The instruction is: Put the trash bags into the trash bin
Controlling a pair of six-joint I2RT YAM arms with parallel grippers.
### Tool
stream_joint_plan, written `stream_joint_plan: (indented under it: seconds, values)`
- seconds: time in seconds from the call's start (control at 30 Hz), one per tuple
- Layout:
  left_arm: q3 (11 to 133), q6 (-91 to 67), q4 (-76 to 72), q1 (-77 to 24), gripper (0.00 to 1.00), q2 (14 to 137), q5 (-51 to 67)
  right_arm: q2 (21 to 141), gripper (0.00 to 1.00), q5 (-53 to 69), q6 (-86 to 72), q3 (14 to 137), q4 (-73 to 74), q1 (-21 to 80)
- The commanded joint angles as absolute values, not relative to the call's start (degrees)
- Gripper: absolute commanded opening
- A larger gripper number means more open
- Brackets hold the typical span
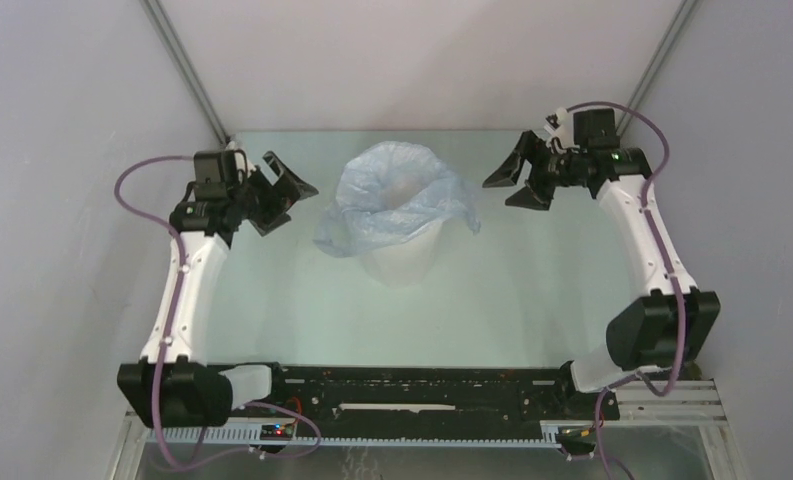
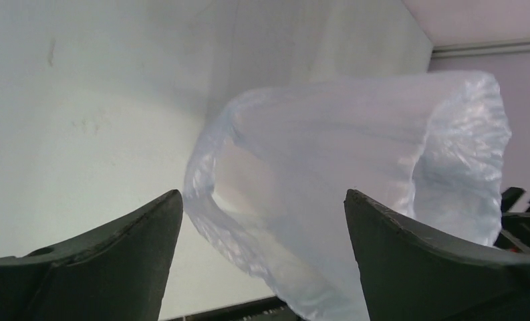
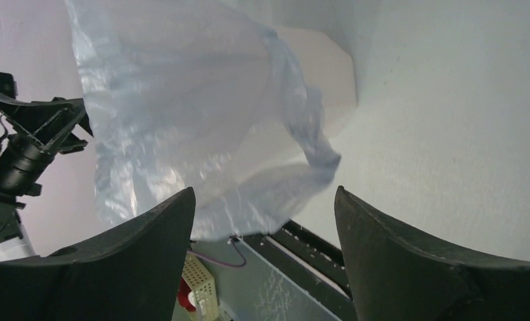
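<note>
The pale-blue trash bag [image 1: 397,195] lines the white trash bin [image 1: 404,262] in the middle of the table, its film puffed up above the rim and draped over the sides. My left gripper [image 1: 290,200] hangs open and empty just left of the bag. My right gripper [image 1: 517,183] hangs open and empty just right of it. The bag shows in the left wrist view [image 2: 355,187] between my spread fingers, apart from them. In the right wrist view the bag [image 3: 195,127] covers most of the bin [image 3: 322,73].
The pale table top [image 1: 532,290] spreads around the bin. Grey walls close the back and both sides. A black rail [image 1: 422,385] with the arm bases runs along the near edge.
</note>
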State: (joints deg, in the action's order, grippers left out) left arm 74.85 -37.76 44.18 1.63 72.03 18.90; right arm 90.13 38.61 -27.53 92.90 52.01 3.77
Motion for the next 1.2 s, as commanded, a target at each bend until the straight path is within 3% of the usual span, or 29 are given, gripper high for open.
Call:
stream_joint_plan:
  seconds: [0.0, 0.23, 0.37, 0.57, 0.7, 0.83, 0.93, 1.17]
  values:
    - [65.04, -48.95, 40.18, 1.36, 0.96, 66.03, 25.68, 83.19, 0.87, 45.03, -34.32, 82.86, 48.03, 2.58]
    - [51.08, -63.45, 31.40, 0.44, 1.00, 55.49, 28.57, 75.43, 0.89, 50.22, -47.88, 68.63, 31.39, 3.25]
    - [45.69, -67.49, 24.73, -3.54, 1.00, 57.22, 32.66, 75.11, 0.88, 52.01, -50.99, 64.18, 24.73, 5.40]
    - [44.73, -66.23, 23.64, -5.13, 0.97, 60.26, 28.76, 77.78, 0.88, 52.22, -57.46, 62.76, 14.59, 5.95]
    - [44.23, -64.01, 23.37, -5.16, 0.70, 62.52, 27.17, 80.00, 0.82, 50.44, -55.96, 62.19, 16.05, 7.27]
    - [44.79, -61.00, 23.67, -5.19, 0.47, 65.41, 26.68, 80.56, 0.53, 51.95, -57.32, 58.25, 12.03, 7.38]
    - [45.01, -58.70, 24.37, -5.10, 0.33, 66.91, 25.37, 80.93, 0.39, 51.86, -58.16, 55.58, 8.69, 7.45]
    - [46.49, -54.74, 25.14, -5.12, 0.08, 72.66, 25.29, 86.99, 0.29, 54.45, -54.97, 54.23, 3.29, 8.59]
